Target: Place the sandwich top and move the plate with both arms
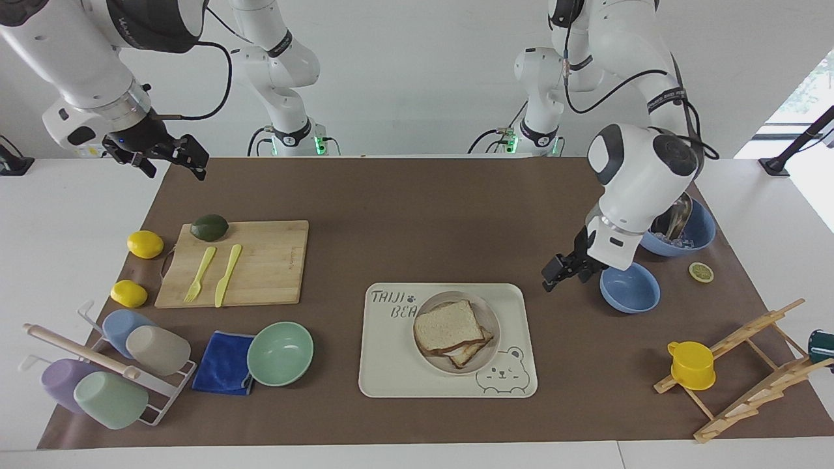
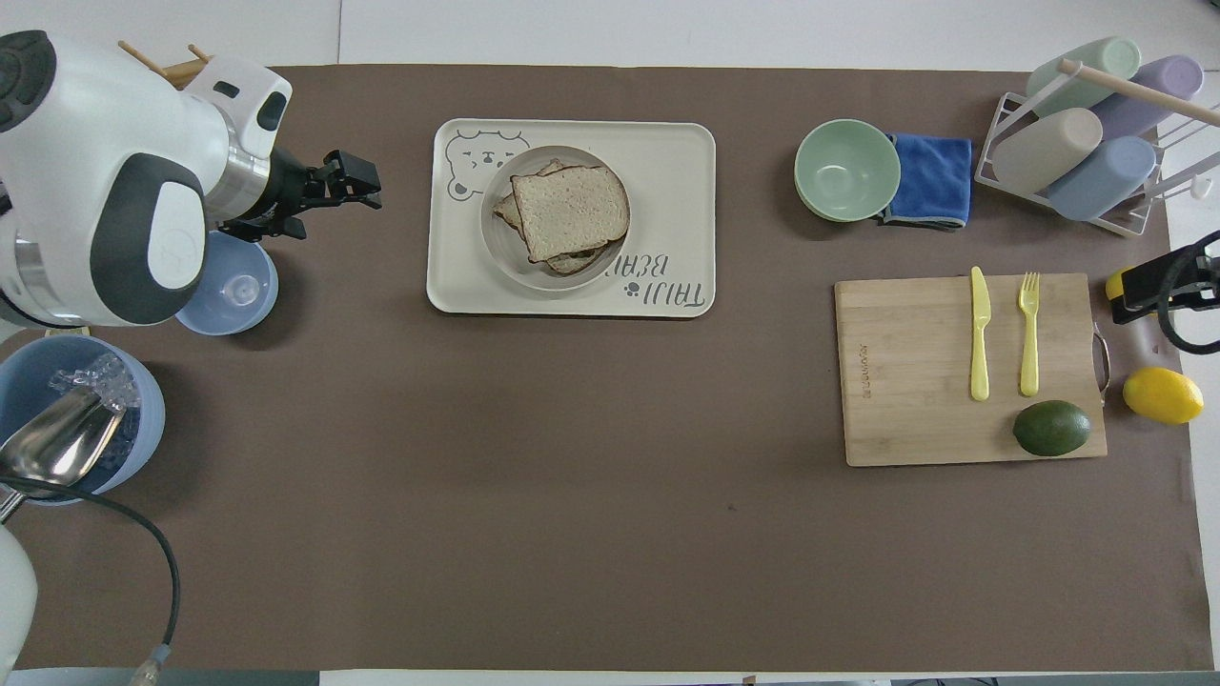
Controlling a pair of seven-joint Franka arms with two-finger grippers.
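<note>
Sandwich top (image 1: 447,324): pale slice, brown crust, flat atop stack, skewed. Plate (image 1: 490,346): round, off-white, centered on cream tray.
</note>
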